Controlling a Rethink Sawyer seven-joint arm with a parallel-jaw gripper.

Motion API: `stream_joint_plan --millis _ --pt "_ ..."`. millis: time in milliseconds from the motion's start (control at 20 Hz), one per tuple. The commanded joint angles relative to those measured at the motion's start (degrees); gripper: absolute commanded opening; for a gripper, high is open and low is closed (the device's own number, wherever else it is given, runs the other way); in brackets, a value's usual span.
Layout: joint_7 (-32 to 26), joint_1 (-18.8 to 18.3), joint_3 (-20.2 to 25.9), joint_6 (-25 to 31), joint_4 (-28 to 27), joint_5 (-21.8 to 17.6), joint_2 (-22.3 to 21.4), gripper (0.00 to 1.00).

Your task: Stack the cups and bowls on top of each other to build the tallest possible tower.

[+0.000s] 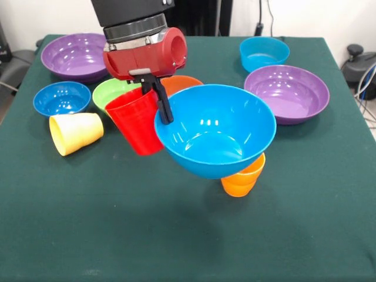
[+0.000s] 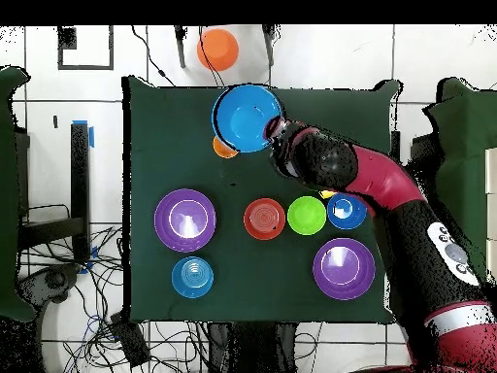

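Note:
My gripper (image 1: 160, 104) is shut on the near-left rim of the large blue bowl (image 1: 215, 130), which hangs slightly tilted above the table. The orange cup (image 1: 241, 177) stands just behind and under the bowl's base; whether they touch I cannot tell. From overhead the blue bowl (image 2: 248, 117) sits beside the orange cup (image 2: 224, 148), with the gripper (image 2: 278, 133) at its rim. The red cup (image 1: 136, 121) hangs tilted in the gripper. On its side to the left lies the yellow cup (image 1: 76, 133).
Behind the red cup sit a green bowl (image 1: 111, 91) and an orange bowl (image 1: 182, 83). A dark blue bowl (image 1: 61, 97) and a purple bowl (image 1: 75, 56) are at the left. A cyan bowl (image 1: 264, 53) and another purple bowl (image 1: 286, 93) are at the right.

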Motion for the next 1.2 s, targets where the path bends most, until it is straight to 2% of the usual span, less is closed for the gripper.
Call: stream_joint_plan --millis 50,100,950,1200 --pt "1.80 3.82 -3.87 -0.15 -1.33 -3.64 -1.49 0.00" --pt "-0.40 4.27 -4.39 -10.48 -0.31 -10.28 -2.43 0.00" --pt "0.85 3.87 -3.60 -10.09 -0.14 -12.23 -2.49 0.00" --pt "1.41 2.81 -1.98 -8.83 1.07 -10.40 -2.66 0.00"
